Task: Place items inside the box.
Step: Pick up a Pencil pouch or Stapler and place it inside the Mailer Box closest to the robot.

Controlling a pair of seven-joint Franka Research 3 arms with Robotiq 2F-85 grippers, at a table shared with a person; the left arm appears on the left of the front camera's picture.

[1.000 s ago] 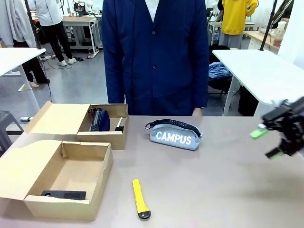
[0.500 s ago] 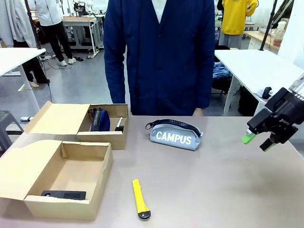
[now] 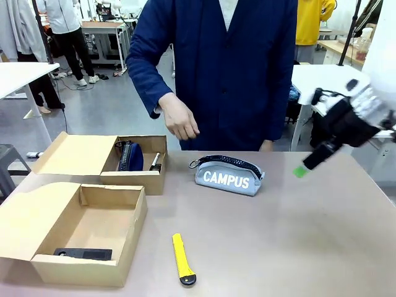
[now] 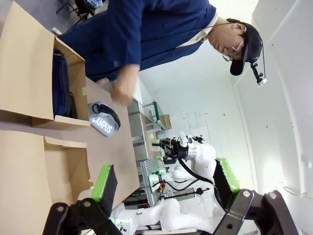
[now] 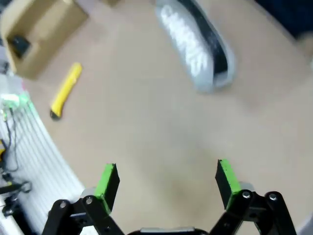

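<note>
The right gripper (image 3: 308, 163) hangs above the table (image 3: 278, 241) near its far right edge, jaws spread wide; the left gripper (image 4: 165, 180) is equally spread.

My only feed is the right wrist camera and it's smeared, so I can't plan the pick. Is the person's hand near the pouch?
Observer: In the front view, the person's hand is raised well above the tabletop, toward the robot's left of the pencil pouch, touching nothing.
Operator: What stands behind the box I glimpse?
Observer: A smaller box sits just behind the near cardboard box, with a dark blue item inside.
Operator: Is the left arm free?
Observer: Yes, the left gripper is open, with nothing between its pads.
</note>
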